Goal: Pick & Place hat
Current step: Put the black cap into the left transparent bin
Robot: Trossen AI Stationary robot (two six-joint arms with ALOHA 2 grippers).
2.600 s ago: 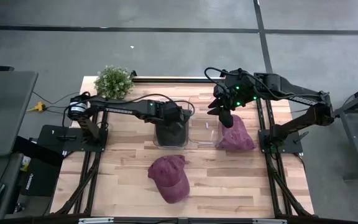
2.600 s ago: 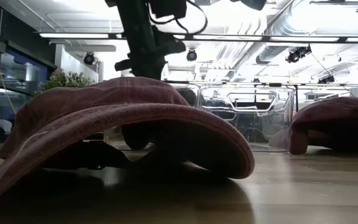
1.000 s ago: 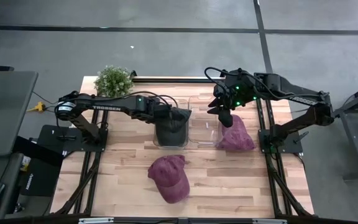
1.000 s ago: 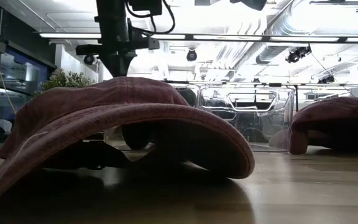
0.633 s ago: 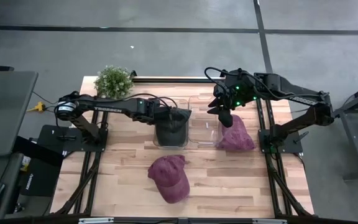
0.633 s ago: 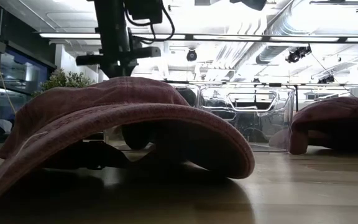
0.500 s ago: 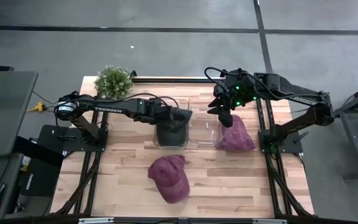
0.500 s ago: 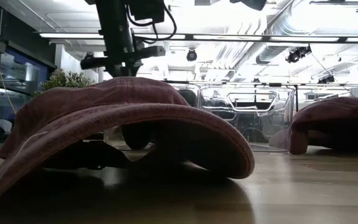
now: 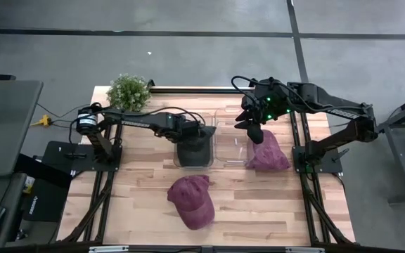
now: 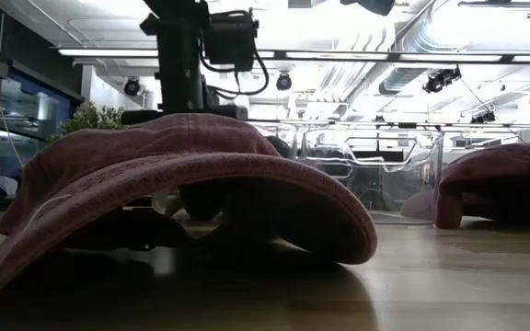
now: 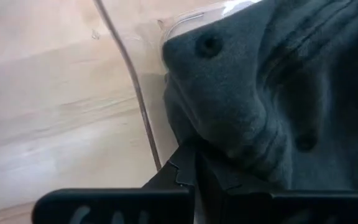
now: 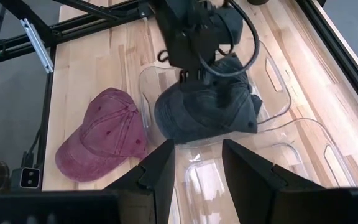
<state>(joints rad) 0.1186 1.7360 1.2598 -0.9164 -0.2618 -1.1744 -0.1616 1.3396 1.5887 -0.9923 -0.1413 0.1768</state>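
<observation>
1. A wooden table [image 9: 139,190] carries three hats and two clear bins [image 9: 230,144].
2. Two maroon hats [image 9: 193,202] lie outside; one grey hat [image 9: 194,149] fills the left bin.
3. The left gripper [image 9: 200,133] is clenched on it.
4. The right gripper [image 9: 254,133] hovers, jaws parted, empty.

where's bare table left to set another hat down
Bare wood lies along the front edge on either side of the maroon cap, and at the left between the plant and that cap. The middle back is crowded: clear bins, dark cap, second maroon cap, both arms.
</observation>
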